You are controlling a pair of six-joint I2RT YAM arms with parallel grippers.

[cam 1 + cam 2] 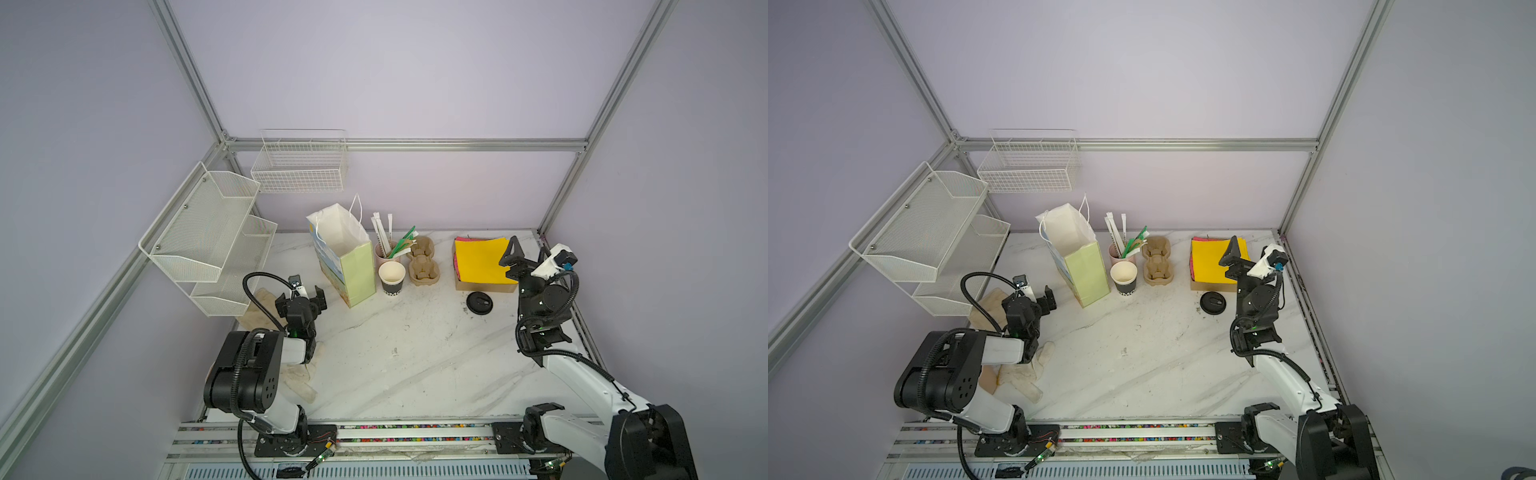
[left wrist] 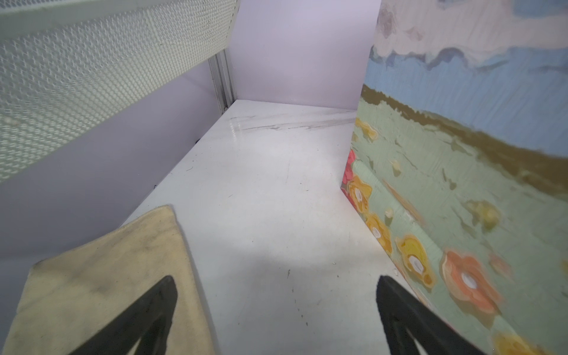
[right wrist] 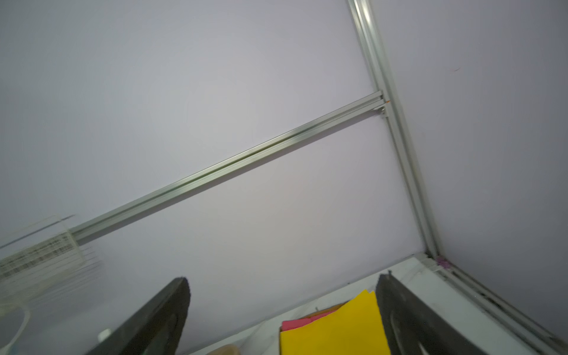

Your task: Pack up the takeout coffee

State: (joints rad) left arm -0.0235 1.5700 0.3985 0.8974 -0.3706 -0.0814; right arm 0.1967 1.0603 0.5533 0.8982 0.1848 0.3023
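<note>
Black paper cup (image 1: pixel 392 279) is standing lidless: probably light, crushable; calling for a gentle mid-wall hold. Left gripper (image 1: pixel 309 289) and right gripper (image 1: pixel 528 250) are gaping, empty.

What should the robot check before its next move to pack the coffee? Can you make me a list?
1. Black paper cup standing upright on the table: ok.
2. Black sip lid on the cup: not ok. It lies flat on the table, apart from the cup.
3. Paper gift bag upright with its mouth open: ok.
4. Bottom of the bag free: cannot tell, it is hidden.
5. Left gripper jaws open, nothing between them: ok.
6. Right gripper jaws open, nothing between them: ok.
</note>
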